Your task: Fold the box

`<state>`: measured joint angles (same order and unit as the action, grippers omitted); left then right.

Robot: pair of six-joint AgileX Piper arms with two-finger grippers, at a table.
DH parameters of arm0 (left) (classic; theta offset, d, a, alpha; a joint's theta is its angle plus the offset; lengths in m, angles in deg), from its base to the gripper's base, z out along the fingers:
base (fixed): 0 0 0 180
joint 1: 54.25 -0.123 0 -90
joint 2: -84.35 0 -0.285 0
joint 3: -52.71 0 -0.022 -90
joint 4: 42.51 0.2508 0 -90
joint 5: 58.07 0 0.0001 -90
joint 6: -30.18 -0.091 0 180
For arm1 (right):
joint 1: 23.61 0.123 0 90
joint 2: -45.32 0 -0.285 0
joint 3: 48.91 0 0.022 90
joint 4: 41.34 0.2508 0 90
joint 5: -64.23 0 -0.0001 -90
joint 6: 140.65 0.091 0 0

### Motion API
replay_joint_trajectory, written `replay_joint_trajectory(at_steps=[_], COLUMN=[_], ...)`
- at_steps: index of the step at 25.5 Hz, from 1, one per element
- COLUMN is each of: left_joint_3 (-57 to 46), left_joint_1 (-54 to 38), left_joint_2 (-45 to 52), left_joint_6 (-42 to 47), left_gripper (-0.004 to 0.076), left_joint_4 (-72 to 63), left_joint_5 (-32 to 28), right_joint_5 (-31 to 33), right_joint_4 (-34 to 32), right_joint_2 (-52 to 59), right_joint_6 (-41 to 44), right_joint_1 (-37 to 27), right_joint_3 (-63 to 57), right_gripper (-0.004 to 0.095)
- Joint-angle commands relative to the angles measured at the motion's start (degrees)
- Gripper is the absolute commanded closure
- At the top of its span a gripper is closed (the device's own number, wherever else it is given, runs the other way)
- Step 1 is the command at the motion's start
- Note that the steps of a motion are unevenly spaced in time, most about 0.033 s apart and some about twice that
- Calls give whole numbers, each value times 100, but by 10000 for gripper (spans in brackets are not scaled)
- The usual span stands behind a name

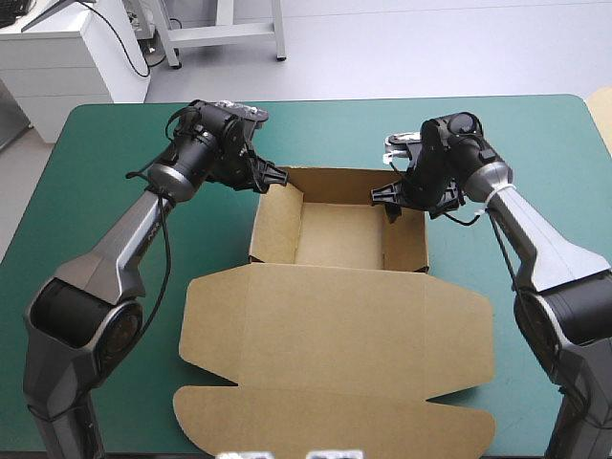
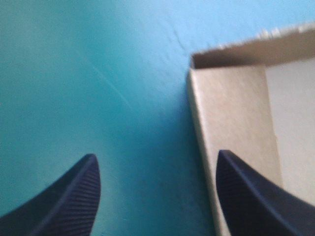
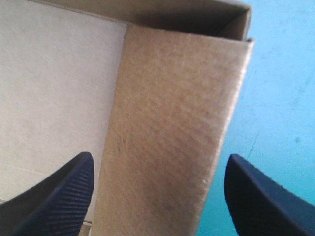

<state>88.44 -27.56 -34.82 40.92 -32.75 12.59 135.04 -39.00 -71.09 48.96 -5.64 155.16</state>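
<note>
Box (image 1: 273, 229) as open tray, lid (image 1: 335, 335) flat

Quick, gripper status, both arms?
Left gripper: open, holding nothing, astride the box wall.
Right gripper: open, holding nothing, astride the opposite wall.

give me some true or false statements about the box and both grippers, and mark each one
1. The box stands as an open tray, with its lid flat on the teal-green cover. True.
2. The left gripper is shut on a wall of the box. False: its fingers stand apart and hold nothing.
3. The right gripper is open, with one finger on either side of a wall of the box. True.
4. The lid lies on the far side of the box. False: it spreads toward the table's near edge.
5. Both grippers are at the box's near corners. False: they are at its far corners.
</note>
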Motion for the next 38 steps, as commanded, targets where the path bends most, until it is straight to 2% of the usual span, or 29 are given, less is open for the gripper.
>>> replay_joint_trajectory(at_steps=[1,4,10,15,18,22,25,33,36,37,38], left_joint_3=[513,559,398,-524,-1534,-3017,-3934,-6957,-7755,-7943,-8111], left_joint_1=[13,13,36,86,86,86,86,86,86,86,86], left_joint_2=[541,826,1601,2526,3275,4436,5214,7391,8097,8296,8486], left_joint_6=[12,-39,-754,-754,-763,-763,-763,-763,-763,-763,-763], left_gripper=[437,730,731,731,731,731,731,731,731,731,731], left_joint_4=[260,100,-1074,-682,-588,-599,-610,-821,-845,-845,-845], left_joint_5=[324,324,334,324,274,-231,-624,-1942,-2152,-2182,-2198], right_joint_5=[53,53,53,27,-278,-819,-933,-878,-821,-789,-708], right_joint_4=[-121,-120,154,75,86,108,108,149,149,149,171], right_joint_2=[573,852,1335,1447,1426,1426,1333,752,737,723,693], right_joint_6=[157,399,550,756,849,945,945,923,787,757,717], right_joint_1=[-9,-9,4,4,4,4,4,4,4,4,4], right_joint_3=[306,296,59,-650,-943,-1135,-1135,-1135,-1135,-1135,-1135], right_gripper=[235,234,235,234,234,235,235,235,236,248,306])
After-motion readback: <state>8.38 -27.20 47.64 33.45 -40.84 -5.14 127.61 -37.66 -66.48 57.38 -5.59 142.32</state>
